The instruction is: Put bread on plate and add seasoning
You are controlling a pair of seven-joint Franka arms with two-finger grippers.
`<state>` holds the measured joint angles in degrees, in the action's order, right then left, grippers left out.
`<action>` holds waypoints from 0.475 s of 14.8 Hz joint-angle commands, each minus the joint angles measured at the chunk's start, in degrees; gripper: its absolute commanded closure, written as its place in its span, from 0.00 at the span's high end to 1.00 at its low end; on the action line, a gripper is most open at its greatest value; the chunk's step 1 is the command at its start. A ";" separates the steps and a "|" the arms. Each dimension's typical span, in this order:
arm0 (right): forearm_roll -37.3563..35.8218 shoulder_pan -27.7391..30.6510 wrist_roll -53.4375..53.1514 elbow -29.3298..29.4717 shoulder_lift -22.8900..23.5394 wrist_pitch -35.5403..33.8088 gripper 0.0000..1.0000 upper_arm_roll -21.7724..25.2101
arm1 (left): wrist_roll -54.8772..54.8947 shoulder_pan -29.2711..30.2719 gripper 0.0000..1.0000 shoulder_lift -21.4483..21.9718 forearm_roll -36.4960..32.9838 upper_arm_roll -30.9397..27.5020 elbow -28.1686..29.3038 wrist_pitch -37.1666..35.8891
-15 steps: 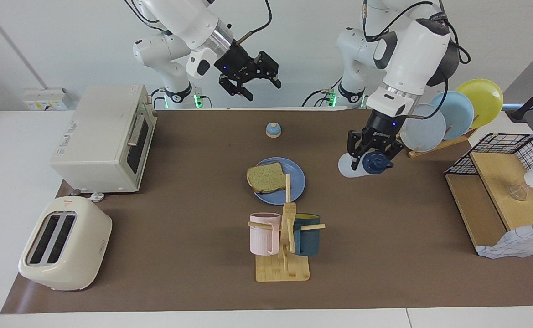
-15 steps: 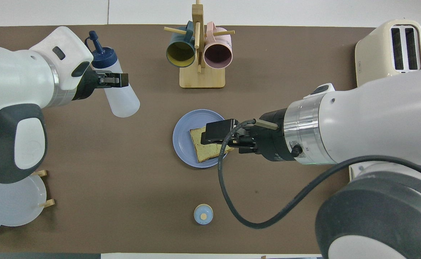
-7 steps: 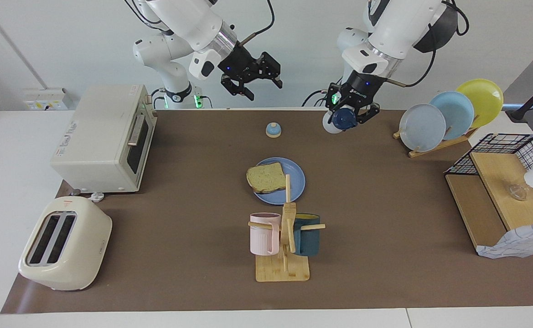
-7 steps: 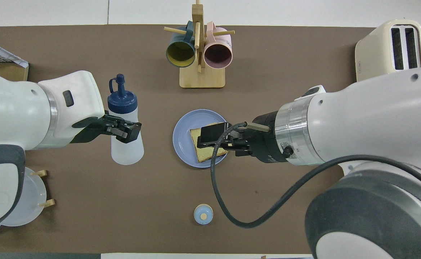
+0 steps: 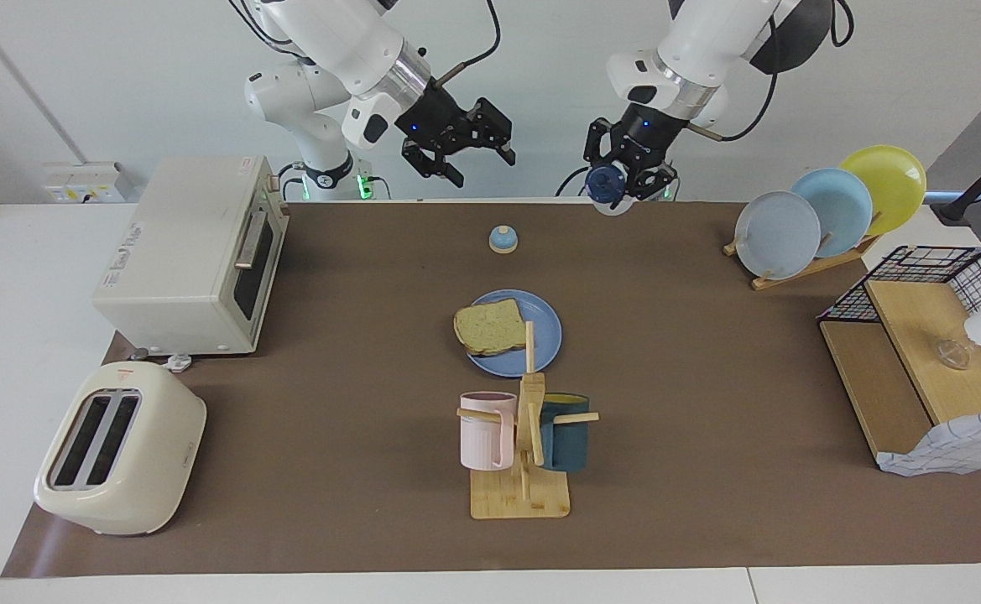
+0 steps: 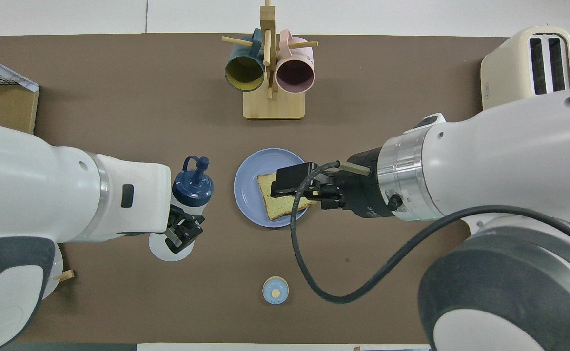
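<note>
Bottle (image 5: pixel 610 186) clenched in left gripper (image 5: pixel 629 161), raised, lying sideways, beside plate (image 6: pixel 248 170) with bread (image 6: pixel 277 200); right gripper (image 5: pixel 461 149) released, waits.

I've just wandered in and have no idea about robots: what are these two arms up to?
They are making seasoned toast. The slice of toast already lies on the blue plate at mid-table. The left gripper holds the seasoning bottle up in the air, not yet over the toast. The right gripper hangs open and empty, raised high; that arm is waiting.
</note>
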<state>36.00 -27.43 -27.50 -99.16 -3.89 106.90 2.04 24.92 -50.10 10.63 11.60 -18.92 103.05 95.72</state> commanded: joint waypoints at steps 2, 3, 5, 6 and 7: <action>-1.20 -0.08 -1.06 0.98 0.20 -0.99 0.86 -0.28 | 8.63 -0.26 0.44 1.67 -2.01 1.69 0.66 -4.84; -1.20 -0.17 -1.06 1.16 0.28 -0.99 0.81 -0.28 | 10.05 -0.26 0.44 1.84 -2.11 2.13 0.74 -5.71; -1.20 0.09 -1.24 1.95 0.20 -1.52 0.79 -0.37 | 10.85 -0.34 0.44 2.28 -2.11 3.36 0.83 -7.30; -1.11 0.36 -1.33 2.74 0.11 -2.39 0.79 -0.37 | 11.89 -0.26 0.44 2.37 -2.11 3.54 0.92 -7.74; -0.94 0.27 -2.20 3.70 0.28 -2.66 0.78 -0.37 | 13.04 -0.26 0.44 2.55 -2.11 3.63 0.92 -8.35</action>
<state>36.00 -27.60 -27.55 -98.05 -3.90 106.34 1.88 35.48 -50.10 11.46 10.45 -15.58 103.06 88.99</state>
